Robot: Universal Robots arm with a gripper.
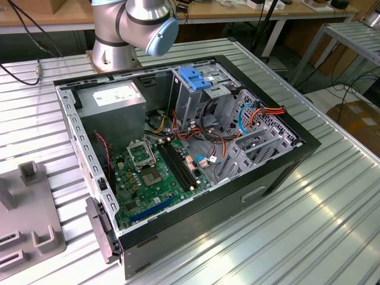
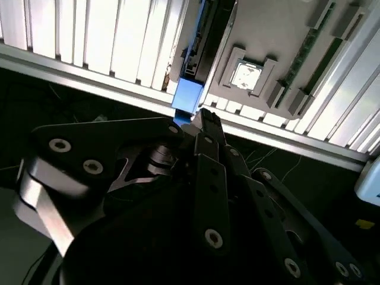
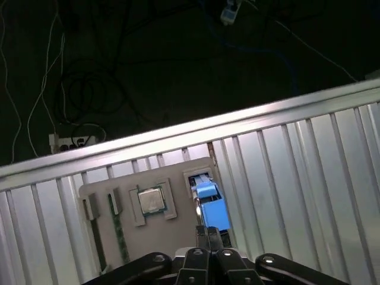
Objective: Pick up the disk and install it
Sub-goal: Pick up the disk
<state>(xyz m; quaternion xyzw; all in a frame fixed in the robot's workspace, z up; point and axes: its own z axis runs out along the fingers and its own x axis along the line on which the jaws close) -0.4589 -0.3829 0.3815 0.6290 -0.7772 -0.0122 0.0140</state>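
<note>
The disk (image 3: 212,208) stands on edge in a slot of a grey fixture plate (image 3: 178,228). Its blue carrier end faces up and its dark body (image 2: 202,41) runs along the slot. My gripper (image 3: 208,236) hangs over that blue end (image 2: 189,95), and in both wrist views the dark fingers (image 2: 205,122) are pressed together with nothing between them. I cannot tell whether the tips touch the disk. The open computer case (image 1: 178,148) lies on the table in the exterior view, with a silver drive cage (image 1: 199,95) at its far side.
The plate also carries a processor (image 3: 151,200) and a memory stick (image 3: 117,228), close to the table's edge (image 3: 178,139), with dark floor and cables beyond. The case holds a green motherboard (image 1: 154,172), a power supply (image 1: 113,101) and loose wires (image 1: 261,113). The arm's base (image 1: 119,35) stands behind the case.
</note>
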